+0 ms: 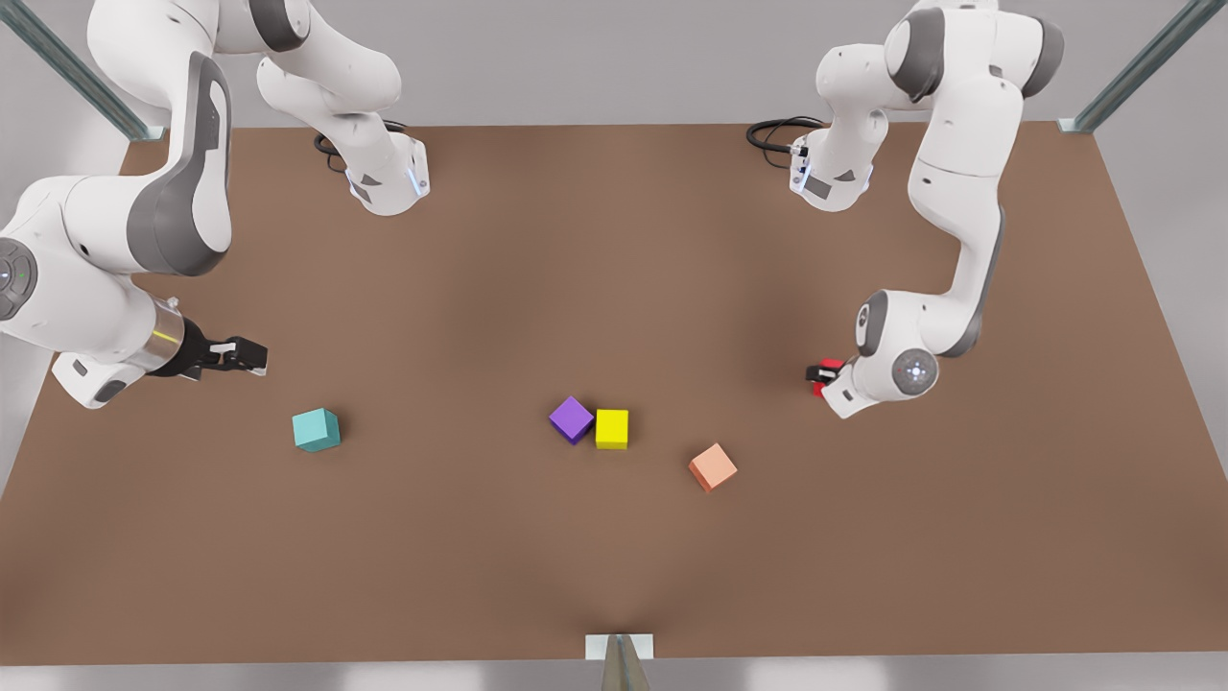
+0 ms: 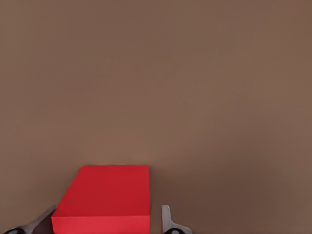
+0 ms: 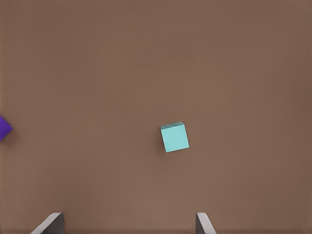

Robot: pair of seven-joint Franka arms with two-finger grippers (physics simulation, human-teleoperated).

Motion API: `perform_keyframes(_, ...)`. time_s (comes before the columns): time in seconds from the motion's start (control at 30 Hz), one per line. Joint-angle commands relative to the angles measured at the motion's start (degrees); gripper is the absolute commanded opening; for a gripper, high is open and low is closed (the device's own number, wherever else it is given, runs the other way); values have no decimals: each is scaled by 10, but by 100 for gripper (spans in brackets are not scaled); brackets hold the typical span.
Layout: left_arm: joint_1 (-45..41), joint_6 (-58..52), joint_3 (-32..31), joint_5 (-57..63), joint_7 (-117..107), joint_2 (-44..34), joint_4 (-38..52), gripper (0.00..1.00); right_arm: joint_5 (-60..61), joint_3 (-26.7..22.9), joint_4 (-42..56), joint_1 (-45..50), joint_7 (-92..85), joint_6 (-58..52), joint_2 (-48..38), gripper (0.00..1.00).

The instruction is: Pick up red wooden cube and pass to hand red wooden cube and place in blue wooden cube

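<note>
So the left gripper (image 1: 817, 374), at right of the front view, sits w/ its fingers either side of the red cube (image 1: 825, 372); in the left wrist view the cube (image 2: 105, 199) lies between the two fingers (image 2: 168, 222), a thin gap on one side, so straddling but can't tell if the squeeze is on yet. Cube is at right-centre of the table (image 1: 614, 240), low by the surface.

To do it well: close square on opposite flat faces, centred, lift straight up before heading across.

Cube has no long axis; its faces look lined up w/ the fingers.

Right gripper (image 1: 240, 357), at left of the front view, waits w/ fingers wide apart, hovering near the teal cube (image 1: 317, 429), which sits flat, turned slightly in the right wrist view (image 3: 174, 137).
</note>
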Motion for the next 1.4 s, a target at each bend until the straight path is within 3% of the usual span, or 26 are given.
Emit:
perform_keyframes(0.0,0,25,0,1,44,6,0,100,0,0,0,0,-2,0,-1,100)
perform_keyframes(0.1,0,32,0,1,44,13,0,100,-1,0,0,1,-2,-1,-1,100)
perform_keyframes(0.13,0,35,0,1,43,14,0,87,0,0,0,1,-2,-1,-1,100)
perform_keyframes(0.17,0,35,0,1,43,14,0,67,-1,0,0,0,-2,-2,-1,100)
perform_keyframes(0.2,0,35,0,1,43,14,1,61,0,0,0,0,-2,-2,-1,100)
perform_keyframes(0.3,7,18,-1,0,44,10,14,61,-1,0,0,1,-2,-2,0,100)
perform_keyframes(0.33,49,-22,-43,-15,43,16,48,61,-1,0,0,1,-2,-2,0,100)
perform_keyframes(0.43,63,-238,-51,-185,20,17,198,61,-1,1,5,4,-18,0,4,100)
perform_keyframes(0.53,59,-359,-91,-393,3,55,299,60,136,2,12,6,-322,2,64,100)
perform_keyframes(0.6,57,-348,-174,-487,-20,157,418,60,327,3,13,8,-534,-2,130,100)
perform_keyframes(0.67,41,-189,-264,-498,-102,181,451,60,517,14,43,11,-765,-4,252,100)
perform_keyframes(0.73,-2,-134,-303,-504,-101,278,587,60,588,36,45,11,-883,-4,292,100)
perform_keyframes(0.77,-30,-86,-307,-505,-99,299,619,54,603,44,56,11,-908,2,294,100)
perform_keyframes(0.8,-46,-34,-325,-505,-74,328,645,54,620,44,73,11,-931,10,306,100)
perform_keyframes(1.1,-49,-10,-330,-509,-51,334,645,54,725,51,91,47,-1097,35,318,100)
perform_keyframes(1.37,-50,-12,-332,-542,7,334,638,54,791,50,96,70,-1054,116,335,100)
